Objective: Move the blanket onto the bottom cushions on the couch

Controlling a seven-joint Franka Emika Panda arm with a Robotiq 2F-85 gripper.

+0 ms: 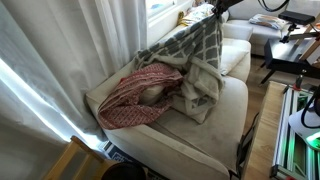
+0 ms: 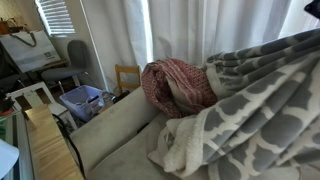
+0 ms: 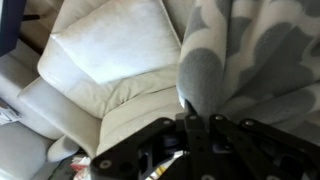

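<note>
Two fabrics crowd the beige upholstered couch point(image 1: 225, 115): a soft grey-and-white patterned blanket point(image 1: 195, 45), pinched by the black gripper point(image 3: 190, 120) above the backrest, trails onto the seat beside a crumpled red woven cloth point(image 1: 135, 95); front edge bare.

Grey blanket point(image 1: 196, 45) with white lattice pattern, red-and-white patterned throw point(image 1: 135, 92), cream couch point(image 1: 218, 128), white curtains point(image 1: 60, 40)
</note>
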